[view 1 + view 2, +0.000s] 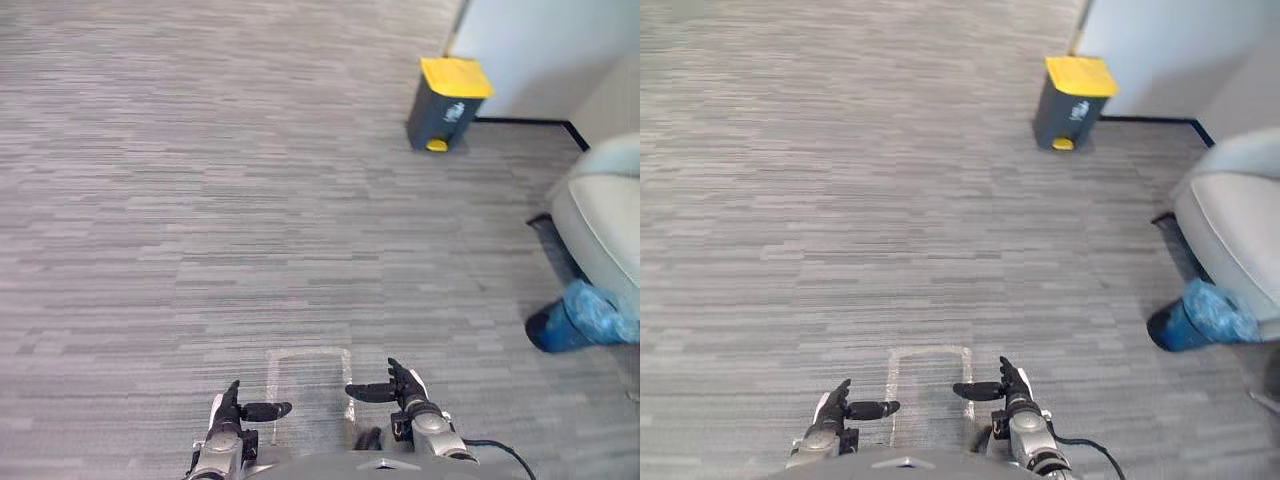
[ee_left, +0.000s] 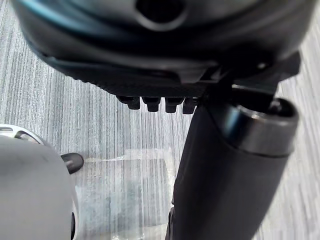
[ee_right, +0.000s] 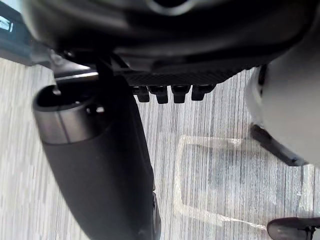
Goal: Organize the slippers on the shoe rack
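Standing here, I take the clear tape rectangle [image 1: 310,351] stuck on the grey striped carpet [image 1: 200,200] as my mark. The robot's left hand [image 1: 228,412] hangs just to that outline's left and its right hand [image 1: 403,392] just to its right. Both have fingers straight and apart, thumbs pointing in toward the tape, and hold nothing.

Where the slippers and the shoe rack stand, I cannot tell from here. My guess is that slippers will be light, soft and bendy, unlikely to break but apt to fold or twist in a loose hold. So a pinch across the strap or the heel edge, thumb over and fingers under, looks the safest grasp.

The head views take in the room beyond the tape. A dark grey pedal bin with a yellow lid [image 1: 448,105] sits far ahead and to its right, a pale upholstered chair [image 1: 605,220] well off to its right, and a blue plastic-lined bucket [image 1: 575,318] below that chair. The wrist views give instead a close look at the tape's edges and at each hand's fingertips [image 2: 152,103] past the thick thumb.
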Available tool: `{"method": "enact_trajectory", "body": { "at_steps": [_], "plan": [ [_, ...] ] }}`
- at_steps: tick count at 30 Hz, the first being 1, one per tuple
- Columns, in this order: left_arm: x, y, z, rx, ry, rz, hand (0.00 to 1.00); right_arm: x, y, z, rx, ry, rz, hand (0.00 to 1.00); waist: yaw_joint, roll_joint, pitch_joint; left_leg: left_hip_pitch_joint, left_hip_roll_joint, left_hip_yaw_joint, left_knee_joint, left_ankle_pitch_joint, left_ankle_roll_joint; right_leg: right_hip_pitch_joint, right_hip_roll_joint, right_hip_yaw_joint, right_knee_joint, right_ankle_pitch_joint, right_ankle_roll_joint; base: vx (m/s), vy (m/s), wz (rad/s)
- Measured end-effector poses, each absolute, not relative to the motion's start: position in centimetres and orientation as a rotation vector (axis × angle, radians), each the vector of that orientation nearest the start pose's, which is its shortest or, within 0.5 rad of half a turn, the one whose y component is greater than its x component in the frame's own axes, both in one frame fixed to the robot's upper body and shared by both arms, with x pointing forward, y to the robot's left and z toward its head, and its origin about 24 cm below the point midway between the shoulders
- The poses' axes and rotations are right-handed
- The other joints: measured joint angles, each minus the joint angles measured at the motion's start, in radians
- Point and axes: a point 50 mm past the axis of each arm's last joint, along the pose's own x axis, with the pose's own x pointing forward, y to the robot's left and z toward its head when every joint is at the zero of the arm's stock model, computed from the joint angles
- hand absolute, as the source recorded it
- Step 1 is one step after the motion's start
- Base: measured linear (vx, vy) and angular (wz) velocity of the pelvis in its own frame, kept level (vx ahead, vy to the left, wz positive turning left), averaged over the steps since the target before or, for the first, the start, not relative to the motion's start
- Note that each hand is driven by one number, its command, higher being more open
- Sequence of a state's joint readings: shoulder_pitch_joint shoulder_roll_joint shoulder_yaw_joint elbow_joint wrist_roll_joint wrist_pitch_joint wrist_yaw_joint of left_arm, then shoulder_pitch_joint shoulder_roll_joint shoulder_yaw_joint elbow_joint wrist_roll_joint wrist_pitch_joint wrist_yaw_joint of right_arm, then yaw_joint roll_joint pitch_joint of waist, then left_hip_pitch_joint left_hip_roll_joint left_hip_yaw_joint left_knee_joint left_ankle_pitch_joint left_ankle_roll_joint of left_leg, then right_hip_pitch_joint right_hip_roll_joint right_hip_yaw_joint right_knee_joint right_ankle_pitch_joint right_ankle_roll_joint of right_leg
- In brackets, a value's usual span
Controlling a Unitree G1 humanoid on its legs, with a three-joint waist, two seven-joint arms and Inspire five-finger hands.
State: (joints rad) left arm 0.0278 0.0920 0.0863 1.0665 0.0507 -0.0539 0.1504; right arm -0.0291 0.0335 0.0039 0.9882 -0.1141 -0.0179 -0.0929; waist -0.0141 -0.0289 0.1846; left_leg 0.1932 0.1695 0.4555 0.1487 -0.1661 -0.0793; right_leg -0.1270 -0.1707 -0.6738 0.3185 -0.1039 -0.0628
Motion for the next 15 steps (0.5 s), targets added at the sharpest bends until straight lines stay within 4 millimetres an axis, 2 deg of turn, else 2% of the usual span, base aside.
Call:
{"method": "enact_trajectory", "body": {
  "at_steps": [1,3,6,7,8,9,10,11,14,15],
  "plan": [
    [11.8,19.5,-15.5,0.145,1.032,0.221,1.00,16.0,-14.5,-14.2,-0.150,0.914,-0.008,1.00,-0.002,0.036,0.010,0.015,0.030,0.009,0.014,-0.017,-0.020,0.017,0.028,0.016,0.017,0.006,-0.017,0.15,-0.108,-0.59],
    [11.9,18.3,-15.6,0.138,1.023,0.172,1.00,15.8,-16.0,-14.2,-0.186,0.921,-0.032,1.00,-0.004,0.052,0.011,0.016,0.033,-0.026,0.032,-0.022,-0.017,0.036,0.056,0.040,-0.003,-0.016,-0.016,0.12,-0.149,-0.45],
    [12.4,18.3,-15.4,0.159,1.007,0.143,1.00,14.9,-17.0,-14.5,-0.200,0.947,-0.052,1.00,-0.006,0.045,0.009,-0.013,0.069,-0.031,0.168,-0.024,-0.021,0.065,0.075,0.053,-0.023,-0.050,-0.005,0.13,-0.140,-0.15],
    [12.3,18.4,-15.4,0.164,1.008,0.140,1.00,14.5,-17.3,-14.6,-0.206,0.957,-0.057,1.00,-0.006,0.043,0.008,-0.054,0.100,-0.031,0.292,-0.021,-0.026,0.088,0.089,0.064,-0.049,-0.049,-0.005,0.13,-0.120,-0.34],
    [12.4,18.6,-15.4,0.158,1.004,0.157,1.00,14.2,-17.8,-14.7,-0.216,0.964,-0.064,1.00,0.002,0.051,0.009,-0.116,0.150,-0.040,0.464,-0.016,-0.037,0.118,0.115,0.092,-0.083,-0.048,-0.007,0.17,-0.076,-0.63],
    [12.4,18.5,-15.3,0.149,0.997,0.165,1.00,14.0,-18.0,-14.8,-0.219,0.973,-0.070,1.00,0.009,0.055,0.009,-0.142,0.150,-0.065,0.527,-0.052,-0.045,0.134,0.126,0.125,-0.100,-0.049,-0.013,0.16,-0.007,-0.74],
    [12.5,18.5,-15.3,0.146,0.993,0.167,1.00,13.9,-18.0,-14.8,-0.219,0.977,-0.074,1.00,0.010,0.056,0.009,-0.156,0.141,-0.081,0.541,-0.075,-0.043,0.143,0.130,0.144,-0.109,-0.047,-0.014,0.19,0.078,-1.00],
    [12.6,18.5,-15.2,0.146,0.989,0.164,1.00,13.8,-18.1,-14.9,-0.217,0.986,-0.080,1.00,0.012,0.055,0.010,-0.186,0.102,-0.120,0.520,-0.119,-0.038,0.162,0.133,0.192,-0.121,-0.045,-0.014,0.15,0.086,-1.13],
    [12.7,18.5,-15.1,0.142,0.981,0.167,1.00,13.7,-18.2,-15.0,-0.212,0.994,-0.092,1.00,0.016,0.050,0.014,-0.226,0.027,-0.206,0.386,-0.138,-0.032,0.181,0.131,0.284,-0.128,-0.040,-0.004,0.13,0.125,-1.08],
    [12.8,18.5,-15.1,0.140,0.978,0.166,1.00,13.6,-18.2,-15.0,-0.212,0.997,-0.097,1.00,0.017,0.051,0.013,-0.251,-0.029,-0.311,0.264,-0.134,-0.029,0.181,0.127,0.352,-0.126,-0.035,0.018,0.15,0.206,-1.52]
  ]
}}
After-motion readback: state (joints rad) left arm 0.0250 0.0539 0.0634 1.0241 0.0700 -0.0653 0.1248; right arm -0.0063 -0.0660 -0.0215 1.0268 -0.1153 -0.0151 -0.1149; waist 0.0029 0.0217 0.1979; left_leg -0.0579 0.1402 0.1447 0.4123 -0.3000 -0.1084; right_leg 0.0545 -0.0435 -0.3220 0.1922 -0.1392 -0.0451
